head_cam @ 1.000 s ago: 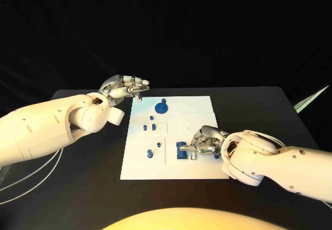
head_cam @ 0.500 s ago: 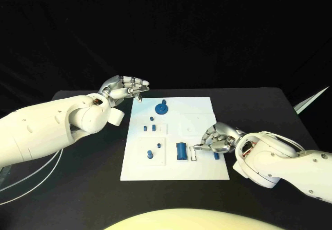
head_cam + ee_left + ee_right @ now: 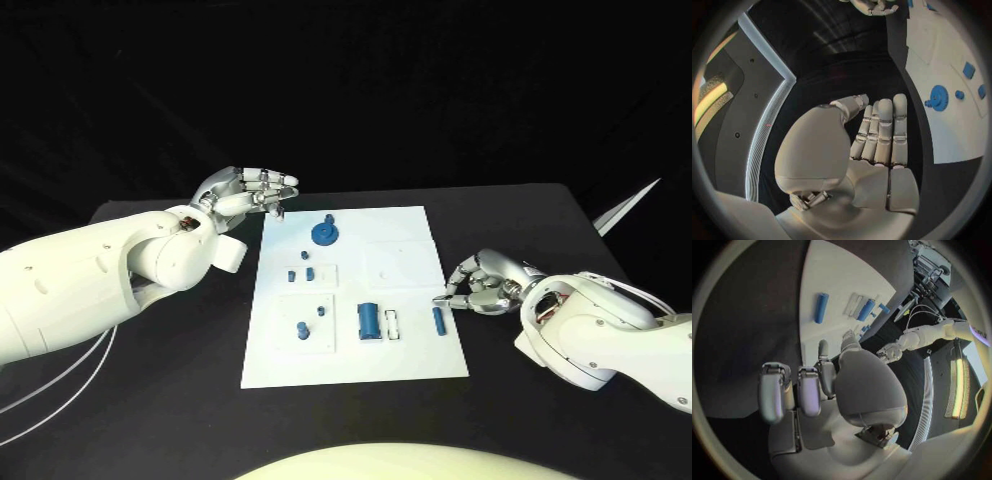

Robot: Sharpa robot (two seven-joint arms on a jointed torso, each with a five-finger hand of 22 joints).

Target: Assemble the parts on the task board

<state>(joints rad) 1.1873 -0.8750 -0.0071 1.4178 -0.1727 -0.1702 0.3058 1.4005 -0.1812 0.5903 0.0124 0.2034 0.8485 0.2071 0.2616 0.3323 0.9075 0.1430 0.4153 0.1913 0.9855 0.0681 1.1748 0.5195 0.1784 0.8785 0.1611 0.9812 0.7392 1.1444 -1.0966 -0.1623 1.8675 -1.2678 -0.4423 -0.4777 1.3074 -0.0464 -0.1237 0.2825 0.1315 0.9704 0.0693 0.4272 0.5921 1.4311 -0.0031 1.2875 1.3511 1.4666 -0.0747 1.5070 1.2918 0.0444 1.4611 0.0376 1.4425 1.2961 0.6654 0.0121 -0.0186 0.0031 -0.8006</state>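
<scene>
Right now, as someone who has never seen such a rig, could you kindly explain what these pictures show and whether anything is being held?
This is a two-armed robot at a black table. One picture looks down from its head; the two round ones come from cameras at each wrist, behind that hand. In the middle lies a white task board with small blue parts: a round gear-like piece at the far end, a thick blue cylinder in a slot, and a slim blue bar lying near the right edge. The left hand hovers by the board's far left corner, its fingers nearly straight; it seems to hold nothing. The right hand sits just beside the slim bar, fingers curled, also seemingly empty.
</scene>
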